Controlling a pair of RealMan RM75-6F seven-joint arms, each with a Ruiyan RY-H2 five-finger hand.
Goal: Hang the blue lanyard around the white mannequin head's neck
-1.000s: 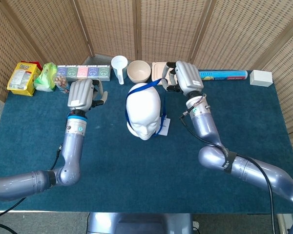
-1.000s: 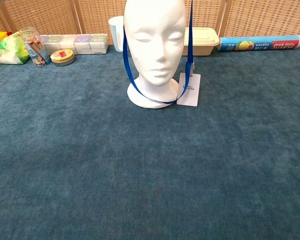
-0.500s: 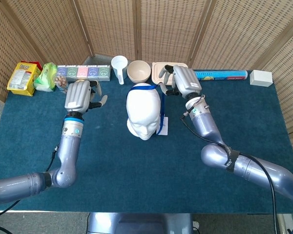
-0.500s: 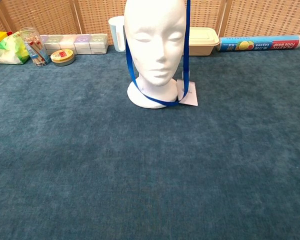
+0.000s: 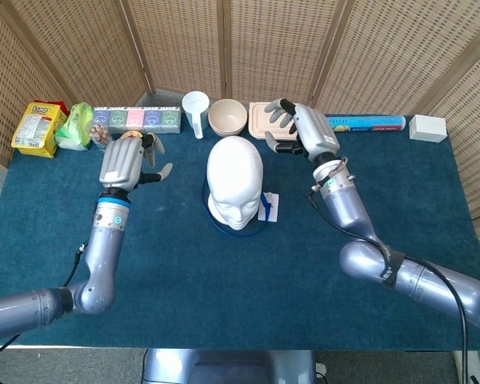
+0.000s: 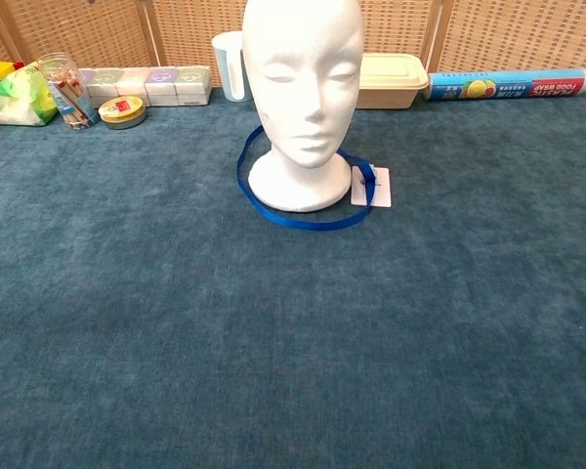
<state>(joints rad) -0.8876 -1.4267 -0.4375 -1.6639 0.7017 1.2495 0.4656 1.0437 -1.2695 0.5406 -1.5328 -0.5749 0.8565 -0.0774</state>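
The white mannequin head (image 5: 234, 180) (image 6: 304, 83) stands upright mid-table. The blue lanyard (image 6: 303, 217) (image 5: 260, 214) lies in a loop on the cloth around the base of its neck, with its white card (image 6: 371, 186) (image 5: 271, 208) flat beside the base. My left hand (image 5: 128, 159) hovers to the left of the head, fingers spread and holding nothing. Off to the right of the head and further back, my right hand (image 5: 302, 129) is raised with its fingers apart, also holding nothing. Neither hand shows in the chest view.
Along the back edge stand a snack bag (image 5: 38, 126), a green packet (image 5: 74, 125), a row of small boxes (image 5: 136, 118), a white cup (image 5: 195, 110), a bowl (image 5: 227, 117), a lidded container (image 6: 391, 78), a foil roll (image 6: 508, 83) and a white box (image 5: 427, 128).
The lanyard has dropped from over the top of the head to lie around the neck base. Both hands have let go and opened.
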